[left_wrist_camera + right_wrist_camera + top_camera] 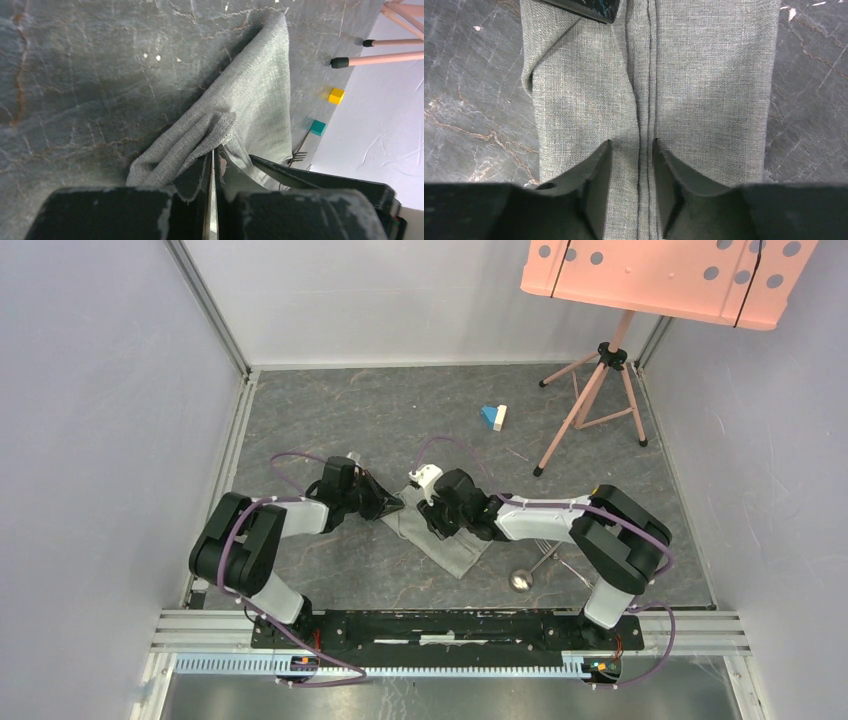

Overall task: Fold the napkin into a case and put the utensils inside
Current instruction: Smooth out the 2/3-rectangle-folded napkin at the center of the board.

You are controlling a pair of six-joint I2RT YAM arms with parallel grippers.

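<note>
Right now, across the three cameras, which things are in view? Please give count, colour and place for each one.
light grey cloth napkin: one, grey, folded, centre, at both grippers.
shiny silver metal spoon: one, silver, right of the napkin.
silver metal fork: one, silver, beyond the napkin's edge.
blue and white block: one, far centre.
small teal cube: one, teal, next to the fork tines.
small yellow cube: one, yellow, just beyond the teal cube.
pink tripod stand with perforated board: one, pink, far right.
left gripper: one, black, shut on a bunched napkin fold.
right gripper: one, black, open, fingers astride a napkin crease.
</note>
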